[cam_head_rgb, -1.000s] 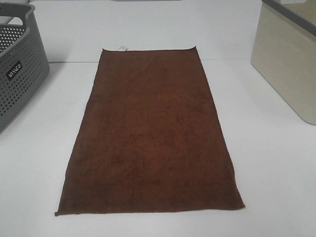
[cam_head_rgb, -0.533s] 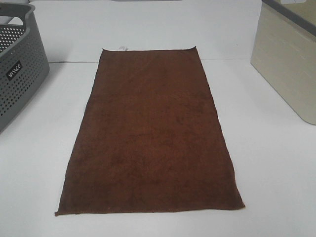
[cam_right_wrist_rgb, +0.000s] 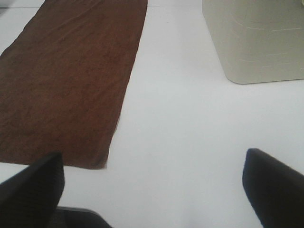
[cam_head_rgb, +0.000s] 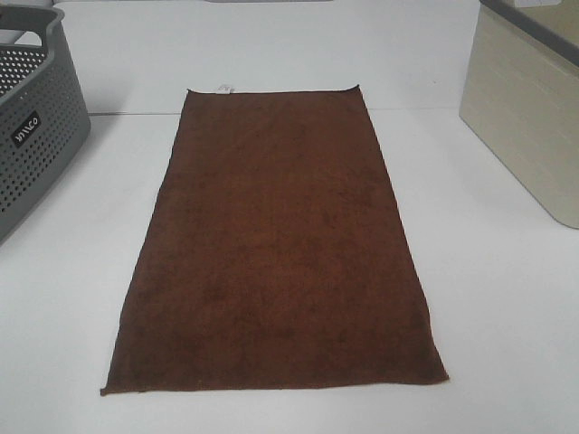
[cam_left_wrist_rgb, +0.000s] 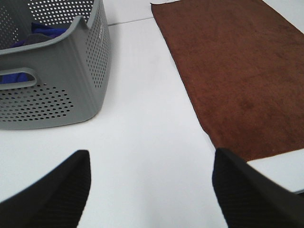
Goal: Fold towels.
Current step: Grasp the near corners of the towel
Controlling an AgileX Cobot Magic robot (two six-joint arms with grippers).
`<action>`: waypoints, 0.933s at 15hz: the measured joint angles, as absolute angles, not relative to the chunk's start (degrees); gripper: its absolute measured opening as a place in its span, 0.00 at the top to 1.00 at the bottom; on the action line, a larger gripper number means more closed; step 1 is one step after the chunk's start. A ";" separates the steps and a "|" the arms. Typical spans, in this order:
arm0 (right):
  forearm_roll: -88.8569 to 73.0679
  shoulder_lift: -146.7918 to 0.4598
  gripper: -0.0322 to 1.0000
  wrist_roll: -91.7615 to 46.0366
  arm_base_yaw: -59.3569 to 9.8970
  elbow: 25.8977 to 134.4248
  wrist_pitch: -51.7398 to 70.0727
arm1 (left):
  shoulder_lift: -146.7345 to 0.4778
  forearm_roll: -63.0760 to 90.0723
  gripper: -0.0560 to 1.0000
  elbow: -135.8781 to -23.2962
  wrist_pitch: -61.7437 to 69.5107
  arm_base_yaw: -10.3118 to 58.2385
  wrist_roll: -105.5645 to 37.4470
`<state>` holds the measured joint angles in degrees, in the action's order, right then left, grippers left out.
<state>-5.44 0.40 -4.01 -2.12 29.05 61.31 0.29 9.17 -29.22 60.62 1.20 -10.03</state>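
Observation:
A dark reddish-brown towel (cam_head_rgb: 276, 244) lies flat and unfolded on the white table, its long side running away from the camera, with a small white tag (cam_head_rgb: 224, 89) at the far short edge. Neither arm shows in the exterior high view. In the left wrist view the towel (cam_left_wrist_rgb: 237, 71) lies beyond and to one side of my left gripper (cam_left_wrist_rgb: 152, 190), whose black fingers (cam_left_wrist_rgb: 52, 194) stand wide apart over bare table. In the right wrist view my right gripper (cam_right_wrist_rgb: 152, 190) is open too, empty, with the towel (cam_right_wrist_rgb: 71, 76) ahead of one finger.
A grey perforated basket (cam_head_rgb: 32, 117) stands at the left edge of the table; in the left wrist view the basket (cam_left_wrist_rgb: 52, 80) holds blue cloth. A beige bin (cam_head_rgb: 529, 117) stands at the right, also seen as a beige bin (cam_right_wrist_rgb: 256, 38) in the right wrist view.

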 joint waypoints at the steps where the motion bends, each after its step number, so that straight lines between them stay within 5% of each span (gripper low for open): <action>1: -5.44 0.40 0.04 -4.01 -2.12 29.05 61.31 | 0.29 9.17 0.30 -29.22 60.62 1.20 -10.03; 14: -5.44 0.40 0.04 -4.01 -2.12 29.05 61.31 | 0.29 9.57 0.30 -29.22 60.62 1.20 -10.03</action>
